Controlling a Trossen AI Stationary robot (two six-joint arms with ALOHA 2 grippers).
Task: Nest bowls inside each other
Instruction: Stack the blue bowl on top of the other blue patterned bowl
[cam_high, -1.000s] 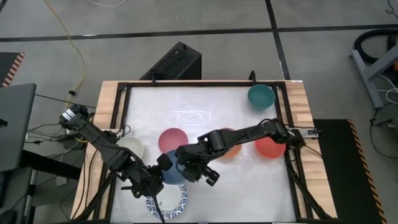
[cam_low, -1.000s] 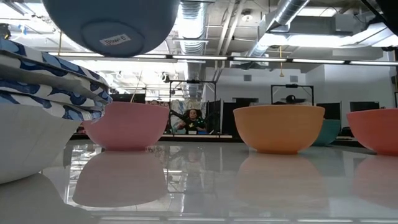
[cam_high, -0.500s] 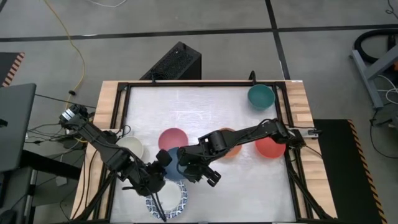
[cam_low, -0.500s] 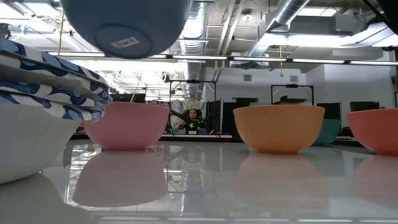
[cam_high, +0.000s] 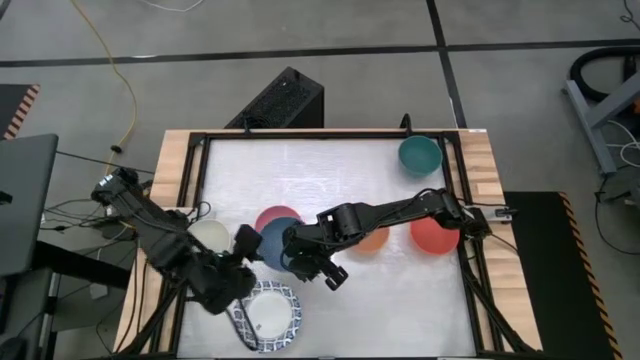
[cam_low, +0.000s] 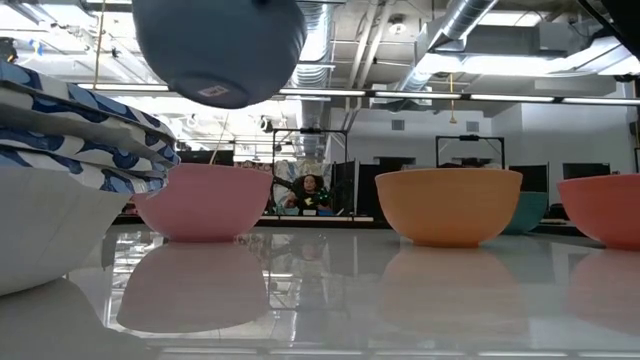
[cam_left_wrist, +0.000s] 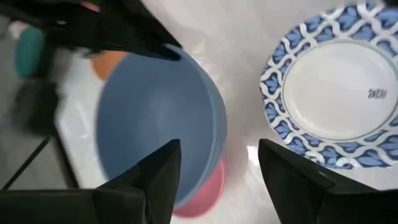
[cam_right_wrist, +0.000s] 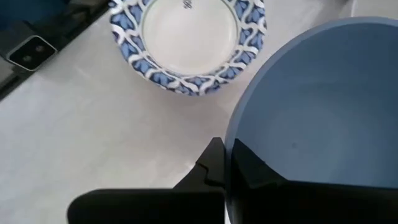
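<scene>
While the right pincer (cam_high: 297, 262) is clamping tight on the rim of the plain blue round bowl (cam_high: 276, 243), that bowl is hanging clear above the glossy white tabletop (cam_high: 330, 170), overlapping the pink round bowl (cam_high: 274, 216) below it. The left pincer (cam_high: 242, 247) is sitting just beside the blue bowl with its fingers (cam_left_wrist: 151, 180) spread and gripping nothing. The stack of white bowls with blue-patterned rims (cam_high: 266, 316) is resting near the tabletop's front edge. The teal bowl (cam_high: 419, 155) is occupying the far right corner, leaving the far half open.
</scene>
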